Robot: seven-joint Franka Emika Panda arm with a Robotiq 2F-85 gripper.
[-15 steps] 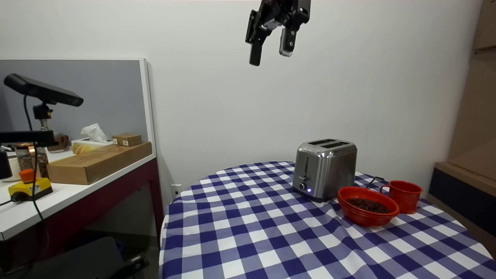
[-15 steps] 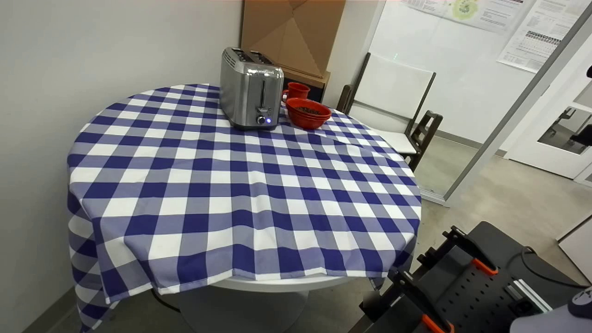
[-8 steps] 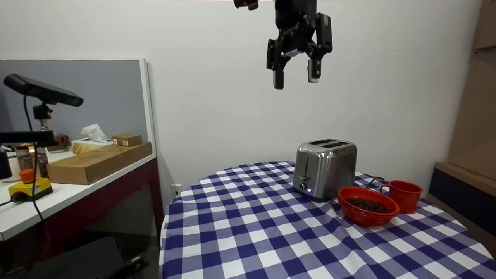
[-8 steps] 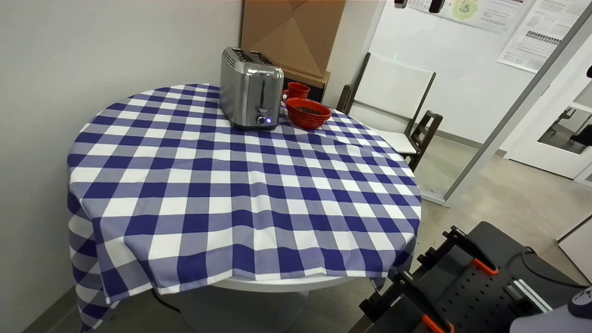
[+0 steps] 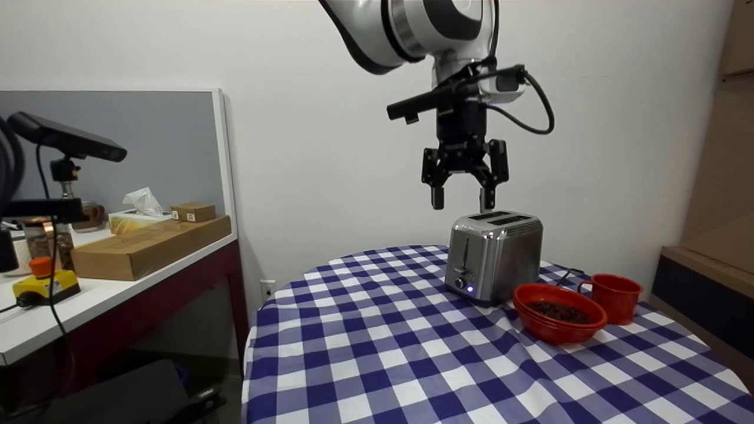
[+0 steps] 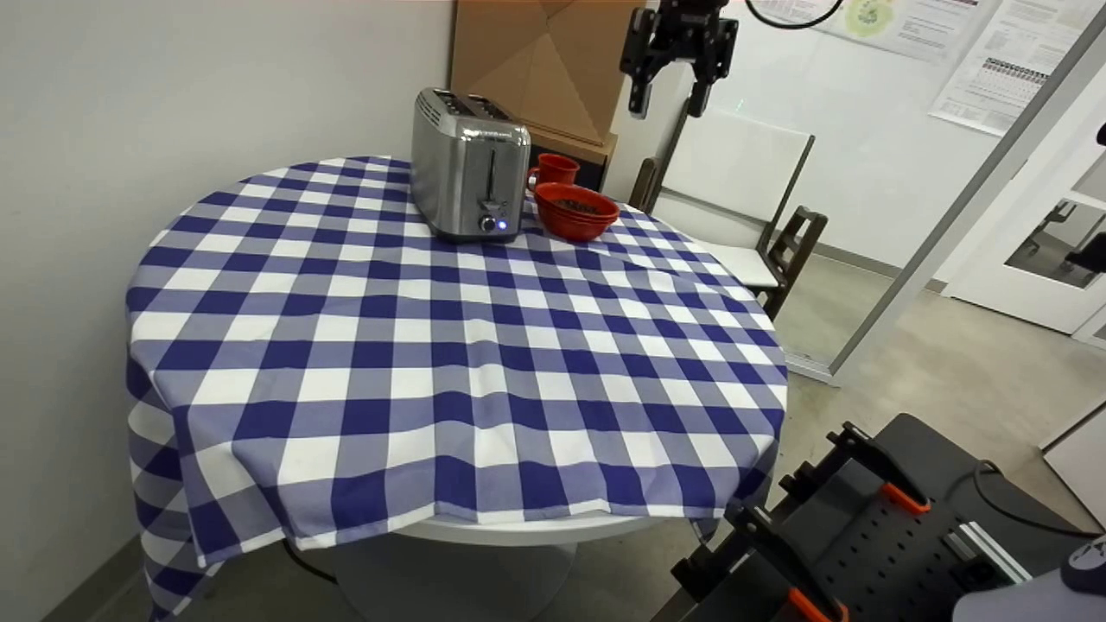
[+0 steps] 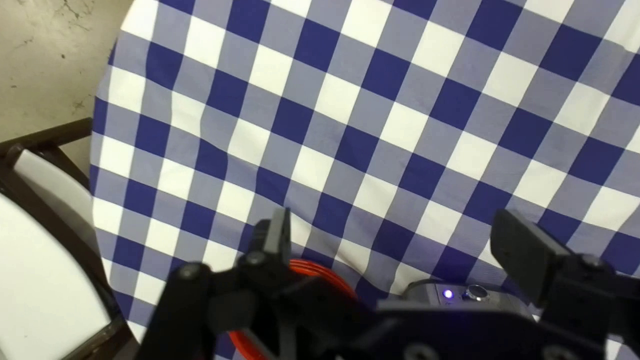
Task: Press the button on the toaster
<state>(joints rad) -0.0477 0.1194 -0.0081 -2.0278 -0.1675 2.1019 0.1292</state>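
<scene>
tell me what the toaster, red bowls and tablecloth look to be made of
Toaster: satin to shiny metal, likely stainless steel, going by its silver colour and bright reflections along the top edges.
Red bowls: smooth, slightly shiny, evenly coloured; could be plastic or enamelled metal.
Tablecloth: matte fabric, judging by its soft wrinkles and draped edge; fibre unclear.

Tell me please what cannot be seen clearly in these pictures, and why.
Toaster, wrist view: much of it is hidden behind the gripper.
Red bowls, wrist view: largely covered by the gripper.
Red mug, in an exterior view: its lower part is behind the red bowls.
Robot arm, in an exterior view: cut off by the top edge.
Posters, in an exterior view: print too small to read.
</scene>
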